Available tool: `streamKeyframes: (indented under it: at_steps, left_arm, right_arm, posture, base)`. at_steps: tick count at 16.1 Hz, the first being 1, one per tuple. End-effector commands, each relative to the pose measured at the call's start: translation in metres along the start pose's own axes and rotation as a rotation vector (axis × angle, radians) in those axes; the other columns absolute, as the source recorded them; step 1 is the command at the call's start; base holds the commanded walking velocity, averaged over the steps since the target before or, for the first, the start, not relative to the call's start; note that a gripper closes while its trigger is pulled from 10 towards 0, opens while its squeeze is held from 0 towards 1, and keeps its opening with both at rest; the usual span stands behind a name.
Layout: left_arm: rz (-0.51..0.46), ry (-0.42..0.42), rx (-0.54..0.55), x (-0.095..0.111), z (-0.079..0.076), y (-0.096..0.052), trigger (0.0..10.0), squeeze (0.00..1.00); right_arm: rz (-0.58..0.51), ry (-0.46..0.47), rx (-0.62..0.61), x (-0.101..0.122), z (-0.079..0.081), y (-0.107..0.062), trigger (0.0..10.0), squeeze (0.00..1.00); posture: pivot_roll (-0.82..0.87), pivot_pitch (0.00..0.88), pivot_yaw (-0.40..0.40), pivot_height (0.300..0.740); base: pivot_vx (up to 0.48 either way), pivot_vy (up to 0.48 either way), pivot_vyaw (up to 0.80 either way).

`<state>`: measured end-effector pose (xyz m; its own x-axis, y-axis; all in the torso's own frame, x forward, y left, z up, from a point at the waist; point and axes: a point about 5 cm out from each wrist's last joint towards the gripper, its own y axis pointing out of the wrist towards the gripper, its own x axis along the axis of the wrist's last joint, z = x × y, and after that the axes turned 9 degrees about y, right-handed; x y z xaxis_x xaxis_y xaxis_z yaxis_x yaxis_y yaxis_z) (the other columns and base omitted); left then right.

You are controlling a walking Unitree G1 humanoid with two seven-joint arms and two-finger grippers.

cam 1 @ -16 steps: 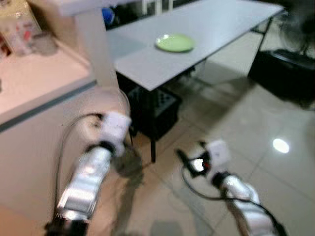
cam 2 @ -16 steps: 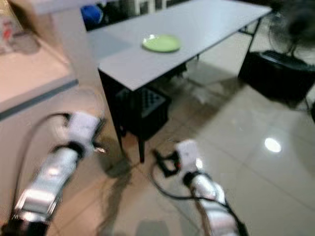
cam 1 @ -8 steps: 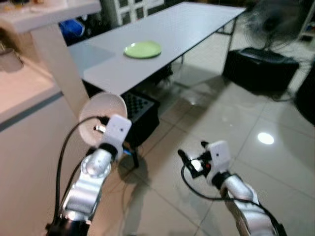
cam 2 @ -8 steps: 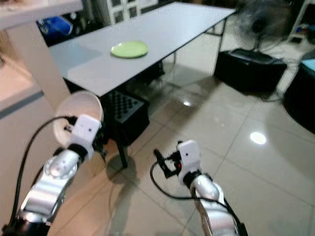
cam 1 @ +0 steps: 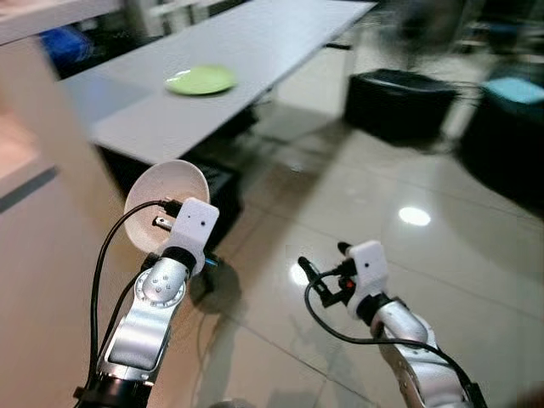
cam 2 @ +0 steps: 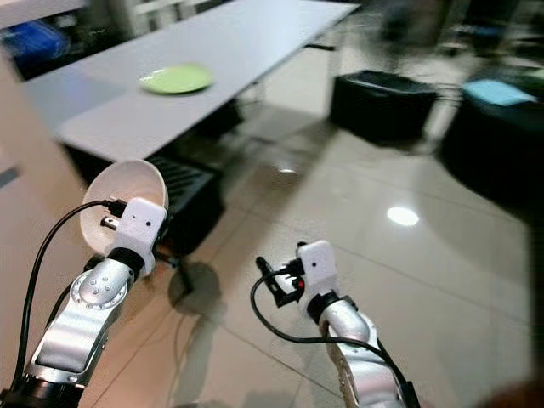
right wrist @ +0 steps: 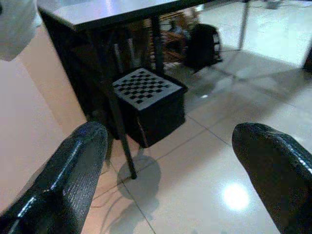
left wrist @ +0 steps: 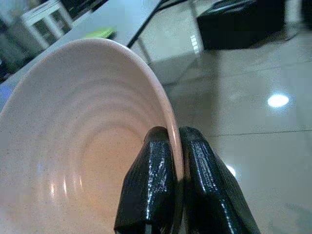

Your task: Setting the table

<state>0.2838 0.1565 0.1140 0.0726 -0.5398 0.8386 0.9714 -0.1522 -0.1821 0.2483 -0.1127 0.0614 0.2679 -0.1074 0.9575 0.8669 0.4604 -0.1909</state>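
Ahead and to my left stood the grey tabletop with its green plate; my left hand pinched the white ceramic bowl's rim, my right hand spread wide and empty.

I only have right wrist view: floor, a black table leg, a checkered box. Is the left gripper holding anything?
Observer: Yes. The left gripper is shut on the rim of a round white ceramic bowl, one finger inside the rim and one outside.
Operator: Bowl level?
Observer: No. In the head views the bowl is tipped up on its side, its opening facing the camera.
Operator: Anything on the table already?
Observer: A round light green plate lies on the long grey table, ahead and to the robot's left.
Operator: My gripper?
Observer: The right gripper is open over the glossy tiled floor.
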Motion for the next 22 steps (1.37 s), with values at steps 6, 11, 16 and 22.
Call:
streamKeyframes:
  at_steps: [6,11,16,22]
  left_arm:
    - [-0.012,0.032,0.031,0.004,0.005,0.000,10.0,0.00]
    - [-0.006,0.032,0.019,0.005,0.002,0.001,10.0,0.00]
    - [0.010,0.003,-0.003,0.005,0.000,0.002,10.0,0.00]
    - [-0.009,-0.009,0.010,0.006,0.000,0.002,10.0,0.00]
  right_arm:
    - [0.014,-0.045,-0.019,-0.001,-0.002,0.003,10.0,0.00]
    - [0.006,-0.032,-0.003,0.005,-0.003,0.004,10.0,0.00]
    - [0.021,-0.015,-0.034,0.007,-0.007,0.005,10.0,0.00]
    - [0.028,-0.038,-0.038,0.009,-0.009,0.009,10.0,0.00]
  posture:
    - [0.12,0.000,0.062,0.740]
    - [0.11,0.000,0.063,0.740]
    - [0.11,0.000,0.069,0.740]
    - [0.12,0.000,0.062,0.740]
  base:
    - [0.000,0.000,0.00]
    - [0.000,0.000,0.42]
    - [0.000,0.000,0.46]
    - [0.000,0.000,0.45]
